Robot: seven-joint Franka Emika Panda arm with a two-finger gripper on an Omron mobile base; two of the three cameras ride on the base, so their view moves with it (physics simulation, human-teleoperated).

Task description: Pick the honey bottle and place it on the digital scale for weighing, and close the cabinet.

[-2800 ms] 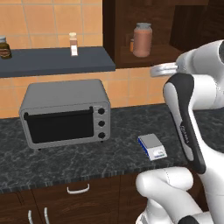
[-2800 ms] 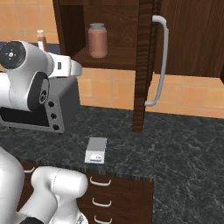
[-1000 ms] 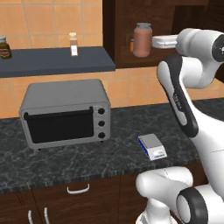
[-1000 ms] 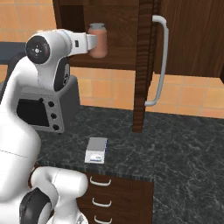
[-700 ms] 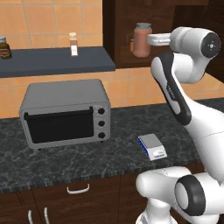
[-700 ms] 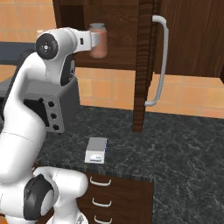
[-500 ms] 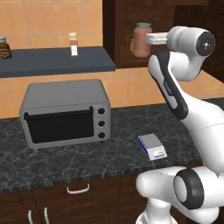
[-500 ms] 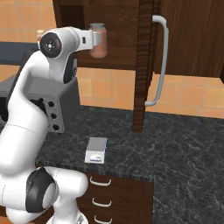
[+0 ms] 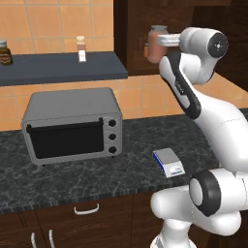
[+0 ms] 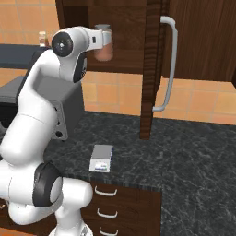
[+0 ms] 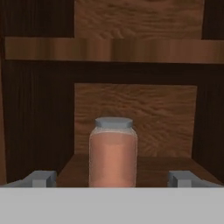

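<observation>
Gripper mine, fingers spread wide apart, honey bottle dead ahead at 12 o'clock, upright, lid up, inside cabinet.

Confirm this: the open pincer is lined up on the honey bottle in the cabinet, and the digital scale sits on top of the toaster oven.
Wrong on the scale. In the left base view the digital scale lies on the dark counter, right of the toaster oven. The open pincer does face the honey bottle in the cabinet.

Grey boxy toaster oven at left of dark speckled stone counter. On dark blue-grey wall shelf: small grey-lidded jar at left end, slim white-labelled bottle right of centre.
</observation>
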